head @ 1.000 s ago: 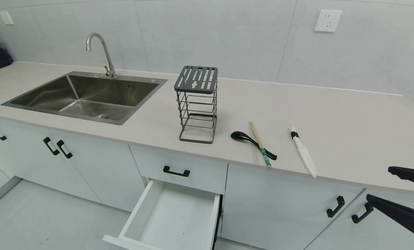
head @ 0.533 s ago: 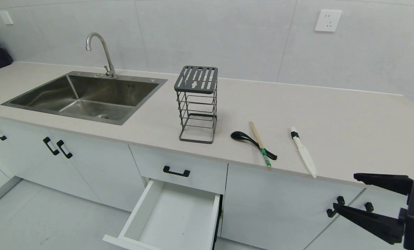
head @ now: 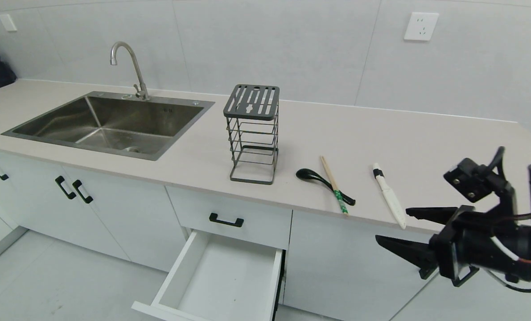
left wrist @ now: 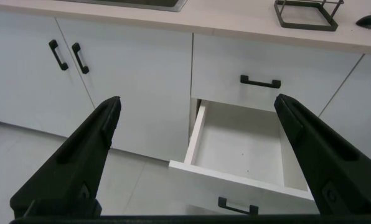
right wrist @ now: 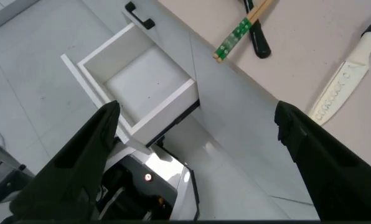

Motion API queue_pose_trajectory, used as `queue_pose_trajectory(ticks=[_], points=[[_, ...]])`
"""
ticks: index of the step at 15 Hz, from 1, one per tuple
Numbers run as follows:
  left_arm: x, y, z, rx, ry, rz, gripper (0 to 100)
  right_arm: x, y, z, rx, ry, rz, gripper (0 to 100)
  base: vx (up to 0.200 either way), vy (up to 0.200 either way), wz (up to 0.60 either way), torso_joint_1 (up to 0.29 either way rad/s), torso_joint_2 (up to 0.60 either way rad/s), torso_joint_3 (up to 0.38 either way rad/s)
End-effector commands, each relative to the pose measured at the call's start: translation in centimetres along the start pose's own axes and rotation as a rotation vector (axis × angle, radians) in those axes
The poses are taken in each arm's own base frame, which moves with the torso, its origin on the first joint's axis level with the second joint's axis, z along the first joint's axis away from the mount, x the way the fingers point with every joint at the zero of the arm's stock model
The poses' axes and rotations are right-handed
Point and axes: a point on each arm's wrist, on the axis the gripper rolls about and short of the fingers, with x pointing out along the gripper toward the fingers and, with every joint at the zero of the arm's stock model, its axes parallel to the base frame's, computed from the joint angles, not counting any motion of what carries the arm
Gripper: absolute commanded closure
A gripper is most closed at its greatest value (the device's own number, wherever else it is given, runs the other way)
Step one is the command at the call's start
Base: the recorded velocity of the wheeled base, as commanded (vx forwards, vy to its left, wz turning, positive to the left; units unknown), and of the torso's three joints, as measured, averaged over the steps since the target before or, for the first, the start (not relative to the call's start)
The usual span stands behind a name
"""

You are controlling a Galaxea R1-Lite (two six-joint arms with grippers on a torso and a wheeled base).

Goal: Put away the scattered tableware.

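A black spoon (head: 323, 183), wooden chopsticks with green ends (head: 333, 184) and a white knife (head: 389, 195) lie on the countertop (head: 426, 147) near its front edge. The chopsticks cross the spoon's handle. My right gripper (head: 392, 226) hangs open in front of the counter edge, just below the knife's tip, with nothing in it. In the right wrist view the chopsticks (right wrist: 241, 28), the spoon handle (right wrist: 257, 40) and the knife (right wrist: 347, 71) lie beyond my right gripper (right wrist: 197, 107). My left gripper (left wrist: 197, 101) is open, low before the cabinets, facing an open drawer (left wrist: 241, 149).
The white drawer (head: 220, 276) stands pulled out below the counter, with nothing in it. A dark wire rack (head: 252, 133) stands left of the spoon. Farther left are a steel sink (head: 109, 125) and a faucet (head: 133, 67). Cabinet doors carry black handles (head: 226, 220).
My right gripper has come in from the lower right edge, moving left and down to the counter's front edge near the knife. The tableware has not moved.
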Motion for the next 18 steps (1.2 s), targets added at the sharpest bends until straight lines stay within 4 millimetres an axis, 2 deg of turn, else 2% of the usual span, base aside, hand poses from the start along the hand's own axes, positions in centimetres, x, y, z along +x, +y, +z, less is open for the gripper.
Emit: queue_pose_trajectory(ticks=[1, 2, 3, 8, 12, 18], points=[[0.0, 0.0, 0.0, 0.000, 0.001, -0.003, 0, 3.9, 0.2, 1.2, -0.011, 0.043, 0.031, 0, 0.000, 0.000, 0.00, 0.000, 0.00, 0.000], [0.0, 0.0, 0.0, -0.003, 0.002, -0.007, 0, 4.6, 0.5, 1.7, -0.017, 0.038, 0.040, 0, 0.000, 0.000, 0.00, 0.000, 0.00, 0.000], [0.0, 0.0, 0.0, -0.002, 0.001, -0.008, 0, 6.1, 1.0, 2.4, 0.002, 0.045, 0.027, 0, 0.000, 0.000, 0.00, 0.000, 0.00, 0.000], [0.0, 0.0, 0.0, -0.002, 0.001, -0.008, 0, 10.8, 2.6, 3.3, 0.059, 0.070, -0.075, 0, 0.000, 0.000, 0.00, 0.000, 0.00, 0.000], [0.0, 0.0, 0.0, -0.003, 0.001, -0.008, 0, 11.7, 3.9, 3.1, 0.119, 0.082, -0.142, 0, 0.000, 0.000, 0.00, 0.000, 0.00, 0.000], [0.0, 0.0, 0.0, -0.002, 0.001, -0.008, 0, 11.4, 3.1, 1.6, 0.151, 0.141, -0.287, 0, 0.000, 0.000, 0.00, 0.000, 0.00, 0.000]])
